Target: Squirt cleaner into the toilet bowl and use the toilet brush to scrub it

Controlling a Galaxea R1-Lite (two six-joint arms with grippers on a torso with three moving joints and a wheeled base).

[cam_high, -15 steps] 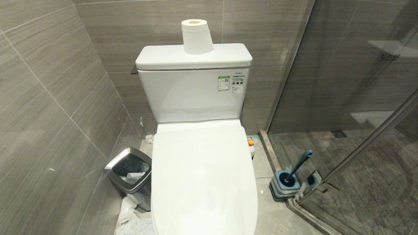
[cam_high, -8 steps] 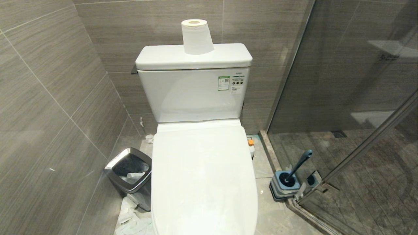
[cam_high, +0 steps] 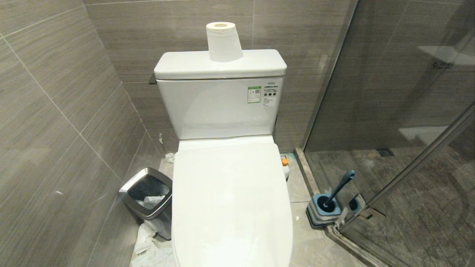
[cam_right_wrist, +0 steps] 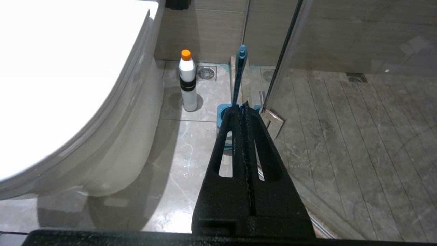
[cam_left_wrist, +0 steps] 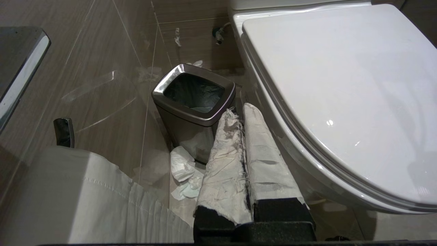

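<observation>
Head view showed the toilet bowl (cam_high: 232,207) lid down, cleaner (cam_high: 285,167) on the floor beside its right, toilet brush (cam_high: 339,189) in its holder (cam_high: 323,211). Left hand (cam_left_wrist: 240,112) and right hand (cam_right_wrist: 244,109) pinched closed, empty. Lift lid from front edge first.

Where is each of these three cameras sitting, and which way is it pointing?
Head view: high on the robot, looking forward and down at the closed toilet; no arm shows.
Left wrist view: behind the shut, tape-wrapped left gripper, low beside the toilet, facing the waste bin.
Right wrist view: behind the shut right gripper, low on the other side, facing the cleaner and toilet brush.
Shared: all three show the toilet; head and left wrist share the bin, head and right wrist the brush.
</observation>
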